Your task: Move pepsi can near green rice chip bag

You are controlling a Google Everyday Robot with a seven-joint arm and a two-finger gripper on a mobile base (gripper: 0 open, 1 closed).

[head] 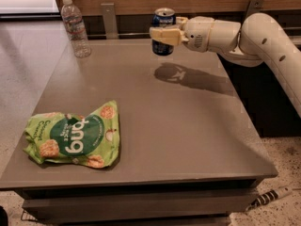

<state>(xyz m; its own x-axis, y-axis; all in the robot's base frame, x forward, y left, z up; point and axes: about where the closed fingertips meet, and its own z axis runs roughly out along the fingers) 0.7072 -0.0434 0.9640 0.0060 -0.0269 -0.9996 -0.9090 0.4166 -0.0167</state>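
Note:
The pepsi can (162, 19), dark blue with a silver top, hangs upright in the air above the far middle of the grey table (188, 126). My gripper (163, 34) reaches in from the right and is shut on the can's side, holding it clear of the tabletop; its shadow lies on the table just below. The green rice chip bag (75, 135) lies flat near the front left corner of the table, far from the can.
A clear plastic water bottle (75, 27) stands at the far left corner. A wooden wall with metal brackets (109, 19) runs behind the table. My white arm (263, 36) spans the far right side. A cable lies on the floor (273, 197) at the front right.

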